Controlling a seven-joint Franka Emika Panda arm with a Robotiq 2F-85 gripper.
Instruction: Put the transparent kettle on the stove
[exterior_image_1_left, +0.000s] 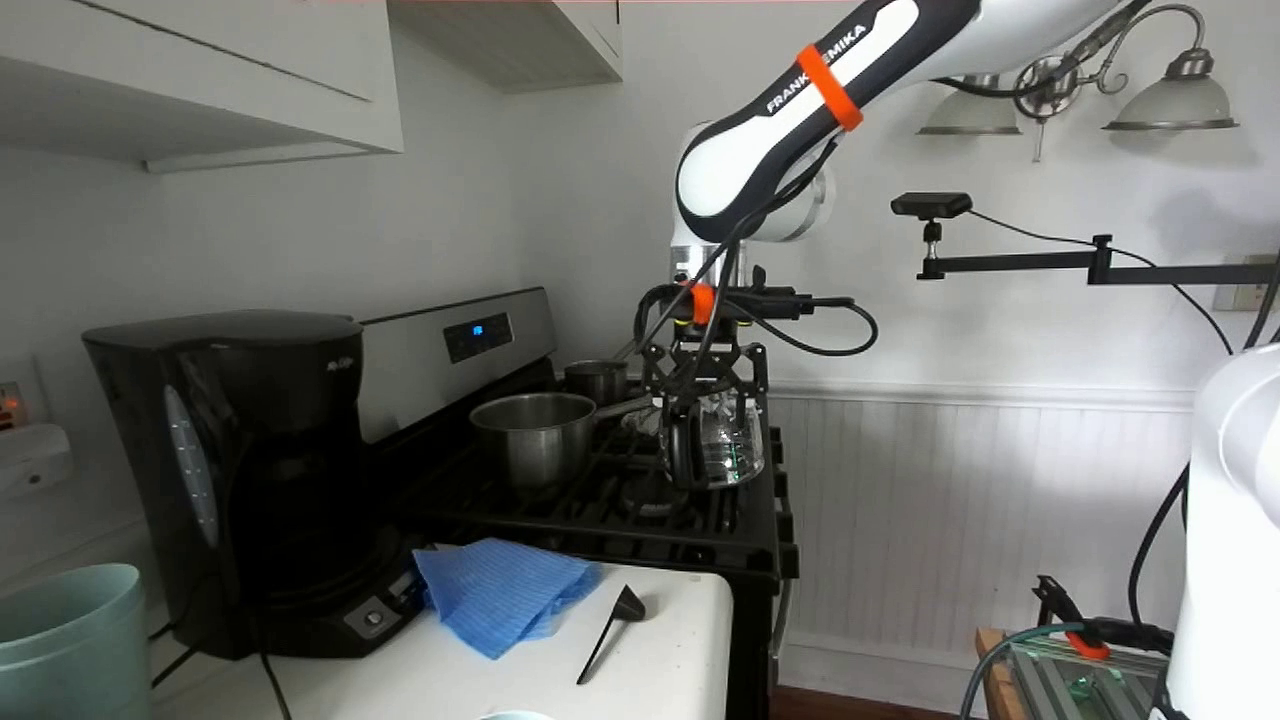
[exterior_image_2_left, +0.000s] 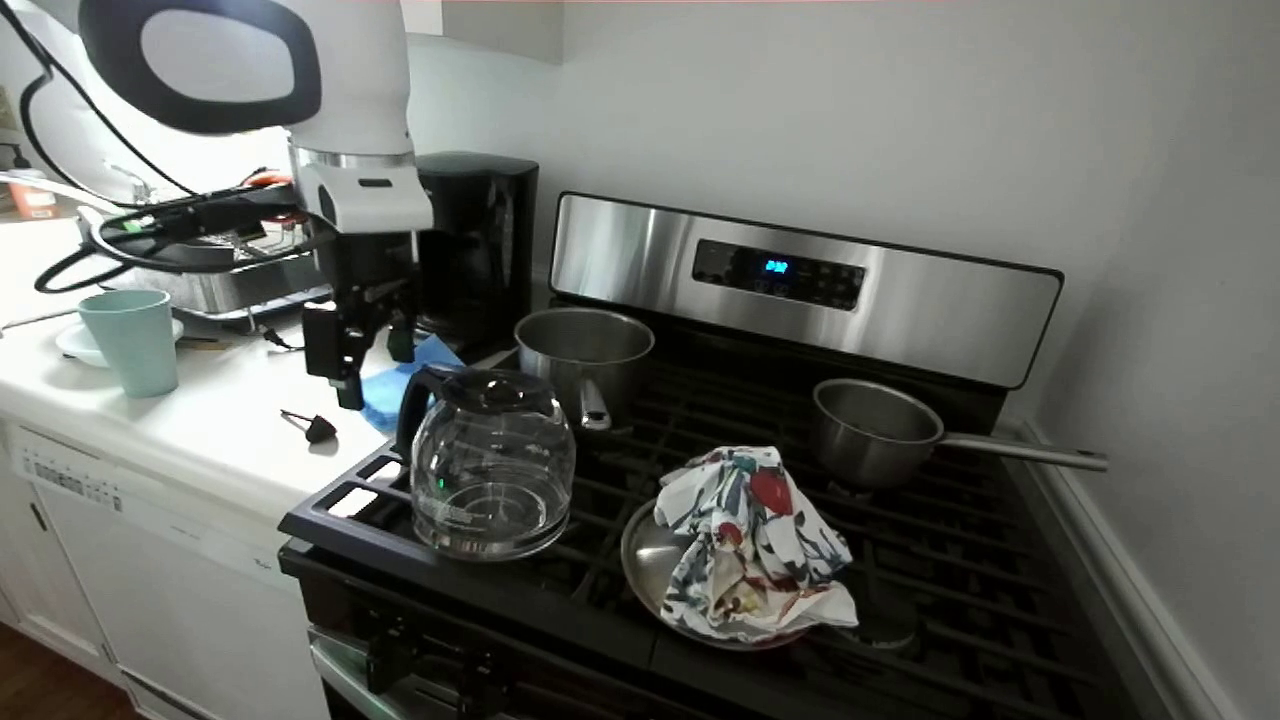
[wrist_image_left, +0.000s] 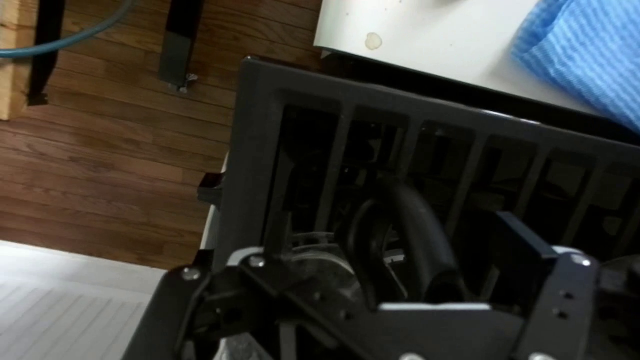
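The transparent kettle (exterior_image_2_left: 490, 480) stands upright on the stove (exterior_image_2_left: 540, 600), at the front corner next to the counter. It has clear glass, a black lid and a black handle. It also shows in an exterior view (exterior_image_1_left: 735, 450), partly behind the gripper. My gripper (exterior_image_2_left: 375, 368) is open, at the handle side of the kettle and above the stove's edge. In the wrist view, the kettle's handle (wrist_image_left: 420, 225) shows between the spread fingers of the gripper (wrist_image_left: 400, 231). I cannot tell whether a finger touches the handle. The gripper's own linkage hides most of the glass there.
A steel pot (exterior_image_1_left: 535, 440) stands behind the kettle. A smaller saucepan (exterior_image_2_left: 865, 445) is at the back. A pan (exterior_image_2_left: 645, 560) with a patterned cloth (exterior_image_2_left: 750, 550) lies beside the kettle. A coffee maker (exterior_image_1_left: 250, 450), blue cloth (exterior_image_1_left: 510, 590) and black scoop (exterior_image_1_left: 625, 605) are on the counter.
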